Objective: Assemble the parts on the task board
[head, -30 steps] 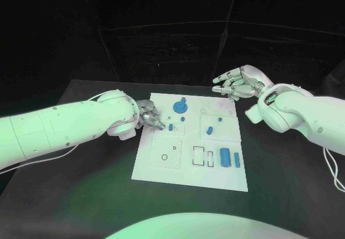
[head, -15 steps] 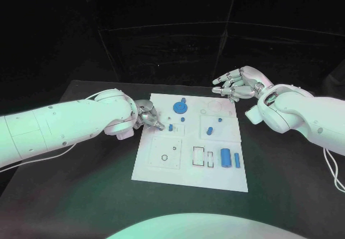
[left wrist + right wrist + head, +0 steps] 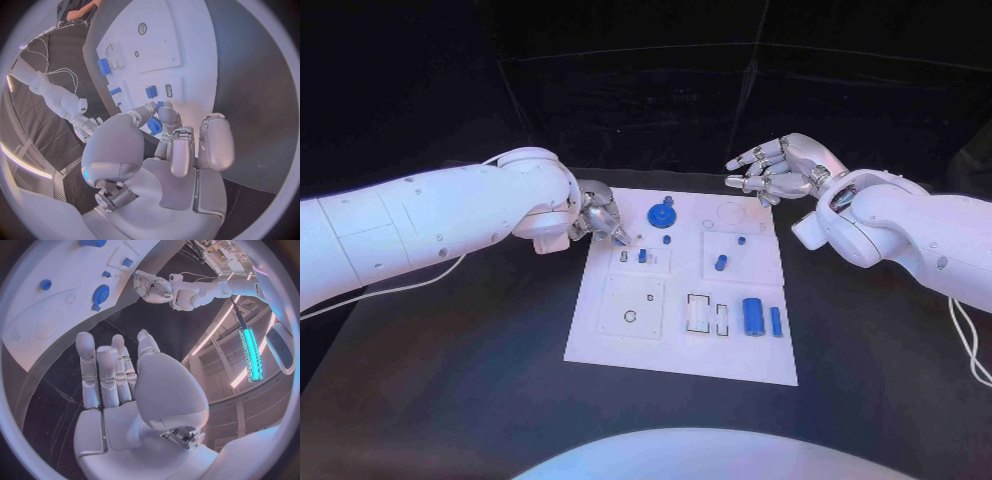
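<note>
The left robot hand (image 3: 599, 220) hovers, fingers curled and holding a small blue part, at the white board's (image 3: 632, 345) edge; the right robot hand (image 3: 776, 170) hangs open, fingers spread, beyond its far corner.

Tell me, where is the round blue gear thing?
In the head view the blue gear sits near the far edge of the white task board, just right of the left hand.

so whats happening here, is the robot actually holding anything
A two-armed robot is working at a white board with small blue parts on a black table. The left hand hangs over the board's far left edge, close to the blue gear, fingers curled; it pinches a small blue part. The right hand hovers off the far right corner, fingers apart and empty. Other parts, like the blue cylinder, lie untouched.
</note>
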